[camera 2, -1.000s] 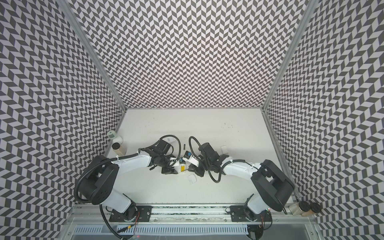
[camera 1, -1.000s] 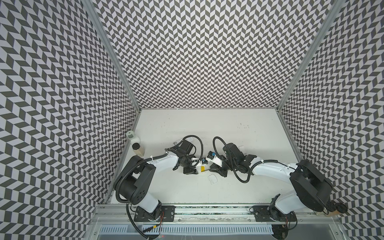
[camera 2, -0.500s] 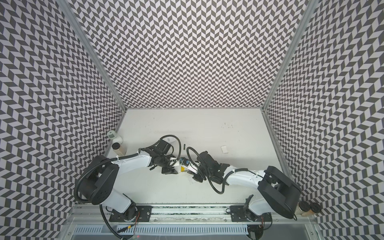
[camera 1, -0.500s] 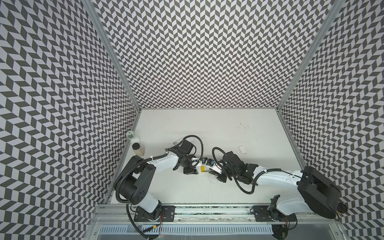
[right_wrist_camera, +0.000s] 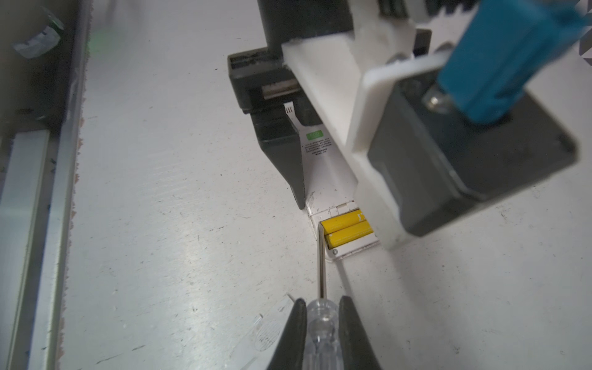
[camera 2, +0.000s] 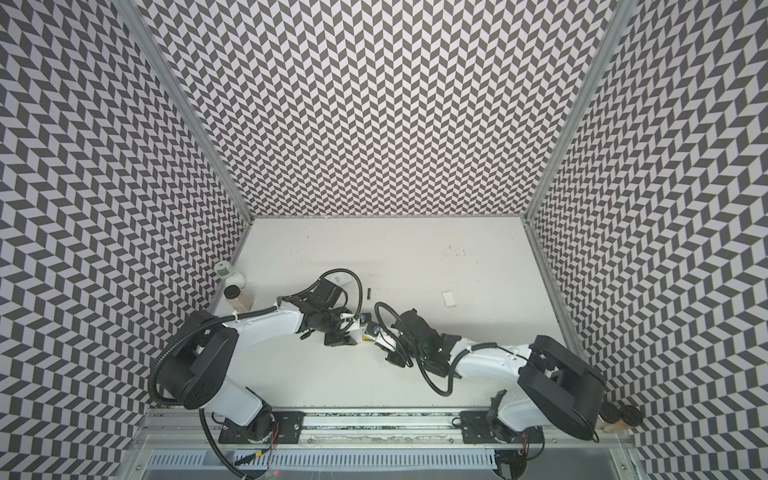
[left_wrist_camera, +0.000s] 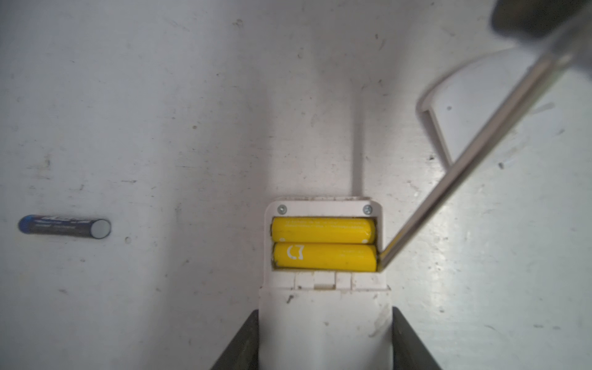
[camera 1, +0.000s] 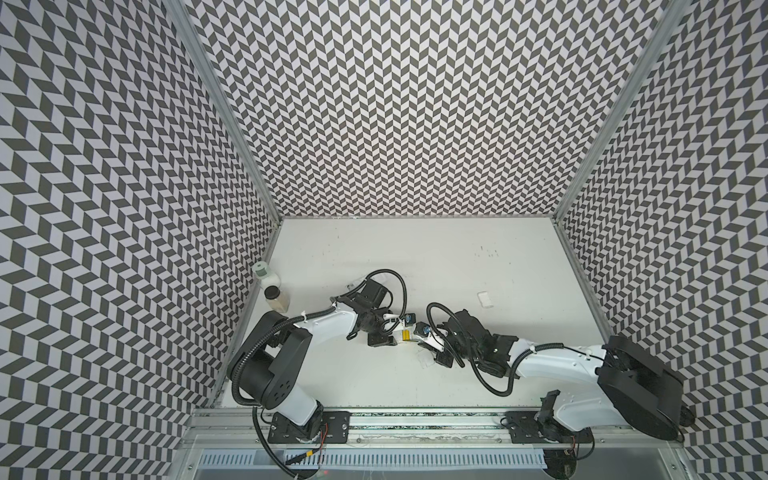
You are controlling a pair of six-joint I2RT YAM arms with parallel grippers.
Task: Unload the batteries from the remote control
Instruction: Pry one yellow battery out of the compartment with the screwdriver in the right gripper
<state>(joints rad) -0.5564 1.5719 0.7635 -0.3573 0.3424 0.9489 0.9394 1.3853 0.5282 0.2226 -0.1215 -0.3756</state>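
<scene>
Prying step. The left gripper (left_wrist_camera: pixel 325 315) is about half closed around the white remote control (right_wrist_camera: pixel 316 163), with both jaws flat on its sides, pinning it to the table (left_wrist_camera: pixel 160 96). The remote sits lower centre of frame in both top views, between the two grippers. The battery bay (left_wrist_camera: pixel 323 205) is uncovered, with two yellow batteries (left_wrist_camera: pixel 323 243) side by side inside.

The right gripper (right_wrist_camera: pixel 322 302) is clamped tight on the clear handle of the screwdriver (right_wrist_camera: pixel 321 269). Its tip is wedged at the end of the yellow battery (left_wrist_camera: pixel 323 256) nearer the left gripper, in the bay's corner. One black battery (camera 2: pixel 368 293) lies loose on the table, just above the left gripper in a top view and apart from the remote.

To do this well I lever, not stab. I work the tip under that battery's end, then tilt the handle slowly so the end lifts. The left grip must be firm so the remote can't slide or flip. Risks as I judge them: the tip skids off the round casing, or the battery pops out and rolls. Small moves, and stop once the end clears the wall.
</scene>
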